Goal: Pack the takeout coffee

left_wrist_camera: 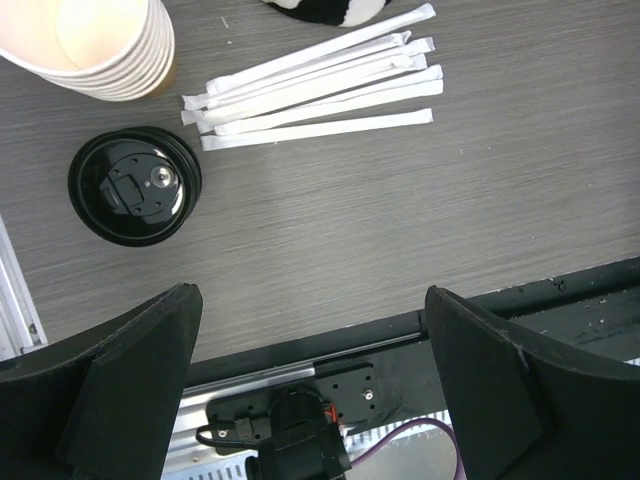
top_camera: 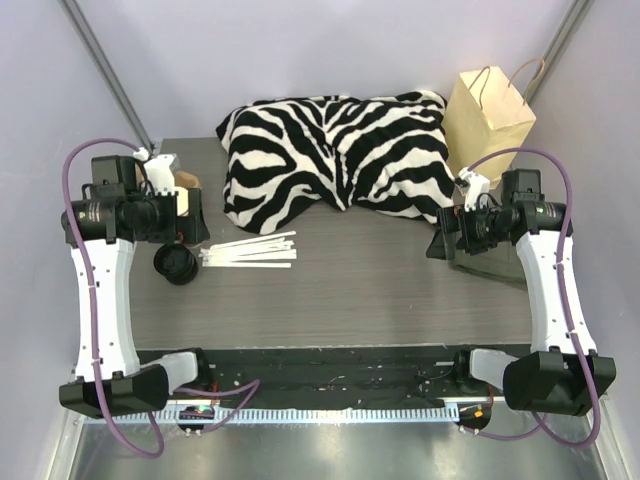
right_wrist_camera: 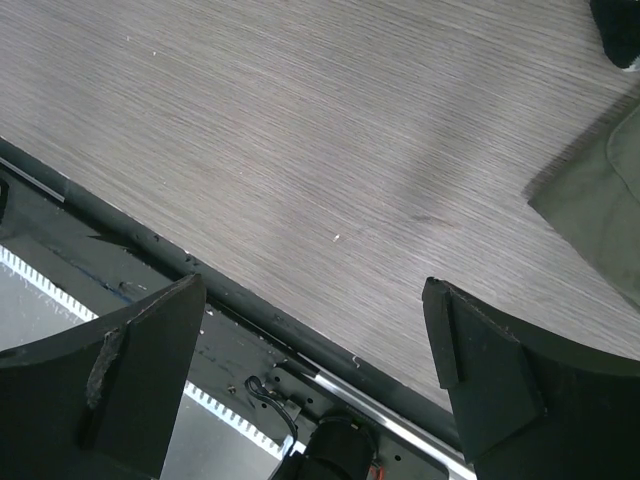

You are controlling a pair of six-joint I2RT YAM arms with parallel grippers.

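Observation:
The takeout coffee is not in any view; no cup with a lid on it shows. A stack of lidless paper cups (left_wrist_camera: 95,45) stands at the table's left, partly behind my left arm in the top view. Beside it sits a stack of loose black lids (left_wrist_camera: 135,185), also seen from above as lids (top_camera: 175,265). My left gripper (left_wrist_camera: 310,300) hangs open above the table's left side, by the cups and lids, with nothing between its fingers. Over the right part of the table my right gripper (right_wrist_camera: 315,290) is open and empty too.
Several paper-wrapped straws (top_camera: 250,250) lie right of the lids. A zebra-print cloth (top_camera: 335,160) covers the back middle. A kraft paper bag (top_camera: 490,115) stands at the back right. A grey-green flat piece (right_wrist_camera: 600,190) lies under the right arm.

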